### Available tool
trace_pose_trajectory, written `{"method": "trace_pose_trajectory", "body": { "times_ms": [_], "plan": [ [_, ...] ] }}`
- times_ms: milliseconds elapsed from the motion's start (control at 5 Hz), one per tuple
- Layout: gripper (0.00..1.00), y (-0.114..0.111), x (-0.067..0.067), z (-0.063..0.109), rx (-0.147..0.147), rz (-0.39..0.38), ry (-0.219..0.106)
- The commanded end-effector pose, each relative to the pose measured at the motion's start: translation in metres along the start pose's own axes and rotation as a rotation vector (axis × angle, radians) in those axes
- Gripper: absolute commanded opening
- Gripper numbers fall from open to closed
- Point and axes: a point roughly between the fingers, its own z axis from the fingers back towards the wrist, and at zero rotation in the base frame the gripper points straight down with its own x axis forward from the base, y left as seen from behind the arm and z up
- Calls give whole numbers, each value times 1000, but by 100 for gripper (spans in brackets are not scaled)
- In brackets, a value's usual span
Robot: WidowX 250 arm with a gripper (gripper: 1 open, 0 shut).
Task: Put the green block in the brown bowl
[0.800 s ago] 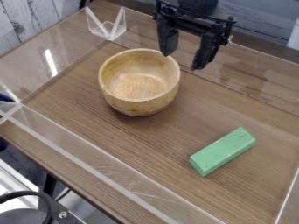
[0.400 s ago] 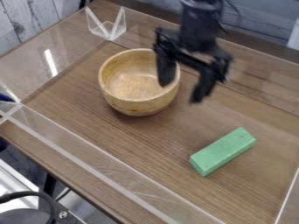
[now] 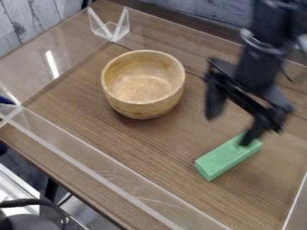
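The green block (image 3: 228, 157) lies flat on the wooden table at the lower right, its long axis running diagonally. The brown bowl (image 3: 143, 83) stands upright left of centre, with nothing inside. My gripper (image 3: 238, 117) hangs pointing down just above the block's far end, blurred by motion. Its two dark fingers (image 3: 216, 94) stand wide apart, one toward the bowl side and one near the block's upper right end. Nothing is between them. Whether a finger touches the block I cannot tell.
Clear acrylic walls (image 3: 72, 148) fence the table along the front and left edges. A small clear stand (image 3: 108, 24) sits at the back left corner. Bare wood lies between the bowl and the block.
The gripper has swept from above the back of the table, past the bowl's right rim, down toward the front right over the green block. Bowl and block have not moved.
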Motion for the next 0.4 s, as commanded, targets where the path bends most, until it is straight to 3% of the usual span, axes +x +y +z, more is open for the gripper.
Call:
{"method": "trace_pose_trajectory", "body": {
  "times_ms": [0, 200],
  "plan": [
    [100, -15, 7, 2, 14, -29, -22],
    [100, -19, 16, -5, 18, -63, 18]
  ]
}}
